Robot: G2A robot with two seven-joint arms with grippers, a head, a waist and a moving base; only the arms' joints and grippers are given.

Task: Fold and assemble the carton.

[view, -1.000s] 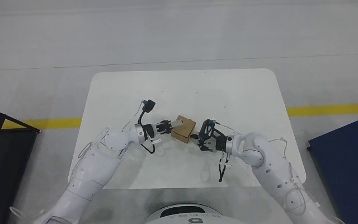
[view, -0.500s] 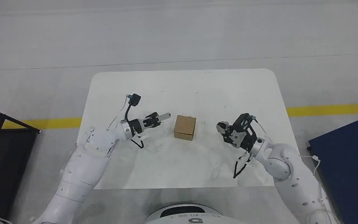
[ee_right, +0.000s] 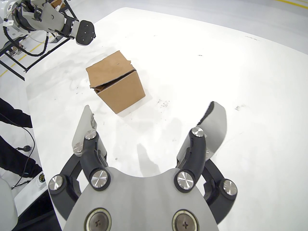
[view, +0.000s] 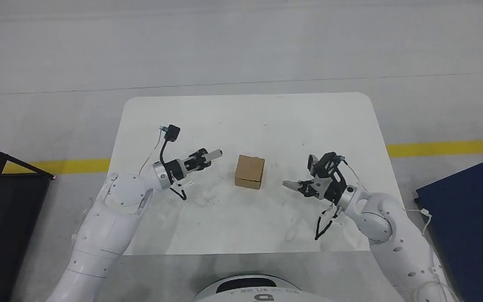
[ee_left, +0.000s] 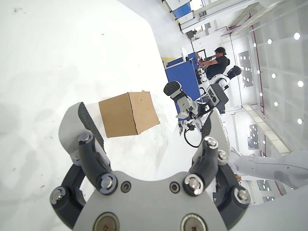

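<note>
Now carton [view: 249,171] sits mid table [view: 317,128], between left gripper [ee_left: 148,112] and right gripper [ee_right: 150,109], touching neither. Both spread wide, empty. Likely light, thin, easy to dent. Hold flat sides softly; top flap gapes a bit.

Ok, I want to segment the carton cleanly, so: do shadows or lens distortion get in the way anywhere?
Top view: even light, the carton casts barely any shadow on the table. Left wrist view: the wide lens bends straight lines toward the edges; ceiling lamps glare in the background. Right wrist view: soft grey shadows lie under the right gripper and along the carton's base.
</note>
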